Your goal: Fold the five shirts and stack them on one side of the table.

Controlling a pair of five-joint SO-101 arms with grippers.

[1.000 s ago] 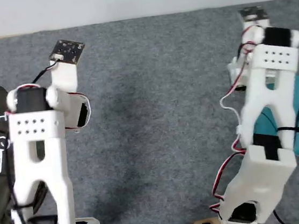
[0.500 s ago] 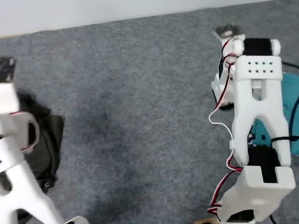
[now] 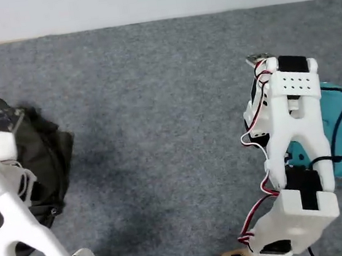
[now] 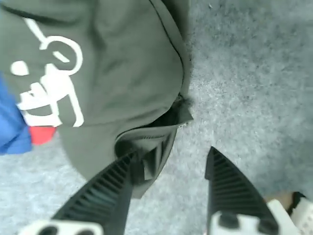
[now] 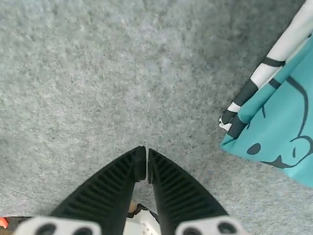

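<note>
**Left arm poised over the dark shirt, right arm idle**

The left gripper point(image 4: 171, 155) hangs with its jaws wide apart above a corner of the dark shirt point(image 4: 122, 73). That shirt lies bunched at one edge of the grey mat point(image 3: 156, 105), and a blue shirt point(image 4: 10, 122) touches it on the side away from the gripper. One ribbed finger point(image 4: 105, 191) sits over the dark shirt's doubled hem, and the other is over bare mat just beside the cloth. Well apart from the dark shirt, across the mat, the right gripper point(image 5: 146, 152) points at bare mat with its jaws closed on nothing. A teal shirt point(image 5: 279, 132) lies near it, on top of striped cloth point(image 5: 286, 46).

The step in hand looks like picking up the dark shirt so it can be spread in the open middle of the mat. To do that well:

- **Grip:** come down until the outer finger slides under the hem, then close on the corner rather than the bulk.
- **Lift:** raise the shirt before pulling it sideways, because the fuzzy mat will likely drag on limp cloth.
- **Risk:** a low pull could also tug the blue shirt along.
- **Other arm:** the right arm can wait by the teal shirt until there is a second corner to hold.
</note>
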